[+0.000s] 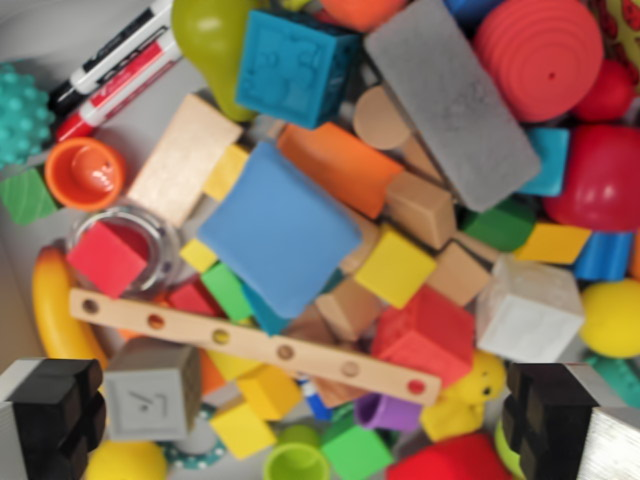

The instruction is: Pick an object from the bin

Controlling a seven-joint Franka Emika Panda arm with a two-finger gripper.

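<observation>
I look straight down into a bin packed with toys. A soft blue square block [275,228] lies at the middle, with a long wooden strip with holes [255,345] just below it. My gripper [300,420] hovers above the pile, open, with one black fingertip [55,415] at the lower left and the other black fingertip [550,410] at the lower right. Nothing is between them. Under the gap lie a grey cube [150,390], a yellow block [265,390] and a purple ring [385,410].
A grey foam slab [450,100], a teal embossed cube [295,65], a red ribbed ball [540,55], an orange block [340,165] and a white cube [525,310] crowd the bin. Two markers [115,65] lie at the upper left by the bin's grey floor [40,45].
</observation>
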